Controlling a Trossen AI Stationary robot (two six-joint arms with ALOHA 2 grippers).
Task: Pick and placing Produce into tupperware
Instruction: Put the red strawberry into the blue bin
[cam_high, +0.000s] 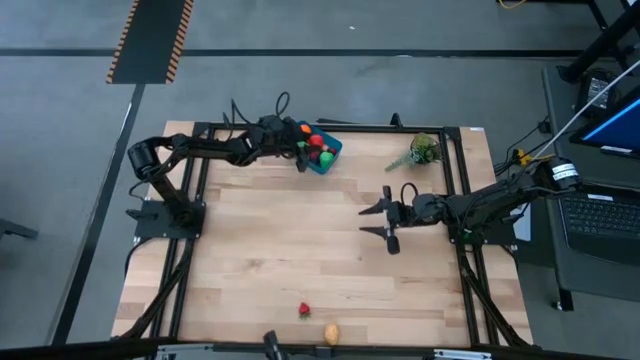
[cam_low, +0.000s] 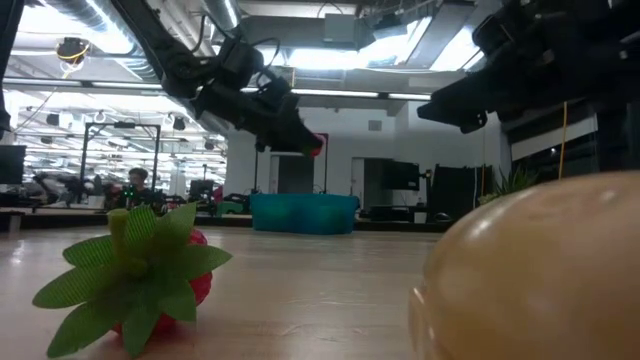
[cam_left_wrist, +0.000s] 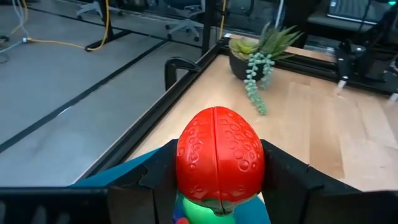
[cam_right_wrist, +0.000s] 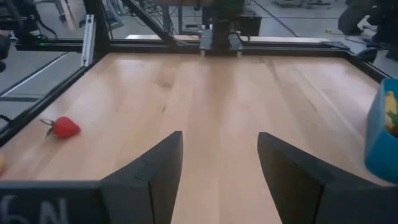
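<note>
High view: the blue container (cam_high: 322, 152) sits at about twelve o'clock on the wooden table (cam_high: 270, 260), right by the far rail, with red, green and yellow toy pieces inside. The left gripper (cam_high: 302, 158) reaches in from ten o'clock and hangs over the container's near-left edge; the left wrist view shows its two fingers (cam_left_wrist: 286, 186) closed on a red dimpled toy fruit (cam_left_wrist: 219, 160) with a green base, jaws spread only as wide as the fruit, the blue rim showing just beneath. From the low view that red piece (cam_low: 316, 146) is held up in the air above the container (cam_low: 303, 212). The right gripper (cam_high: 386, 221) waits at about three o'clock, well apart from the container, its jaws open with nothing between them and bare tabletop ahead in the right wrist view. Two pieces remain on the table at about six o'clock, near the front edge: a strawberry (cam_high: 304, 310) with green leaves, and just beside it a tan piece (cam_high: 331, 333), possibly a potato, though it is too blurred up close to be sure. A leafy plant sprig (cam_high: 420, 151) lies at about one o'clock near the far rail
</note>
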